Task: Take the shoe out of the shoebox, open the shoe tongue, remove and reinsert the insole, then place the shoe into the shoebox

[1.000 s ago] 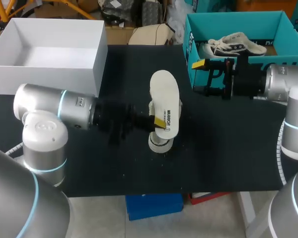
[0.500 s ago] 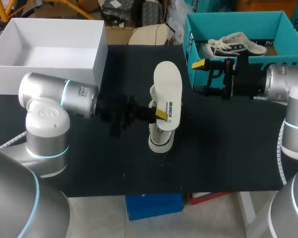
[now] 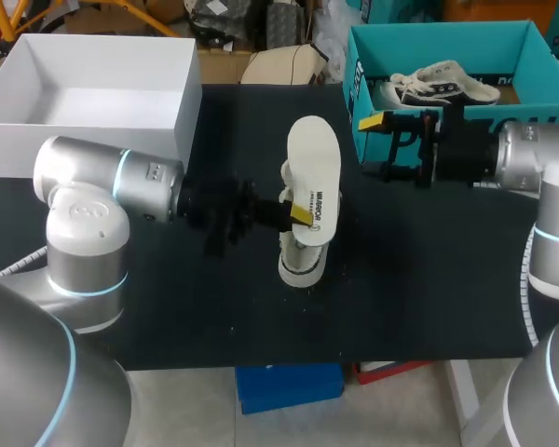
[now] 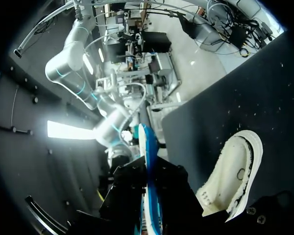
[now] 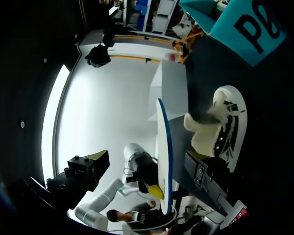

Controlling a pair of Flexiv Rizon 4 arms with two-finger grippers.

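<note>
The thin white foam insole is probably light and floppy. The left end effector is clenched on its lower edge, holding it level over the white canvas sneaker on the black desk. A mid-length grip should limit bending. The right end effector is released, empty, beside the teal shoebox.

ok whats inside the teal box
One white shoe with dark trim lies inside the teal box. The box's near wall hides the strip of floor just behind it.
</note>
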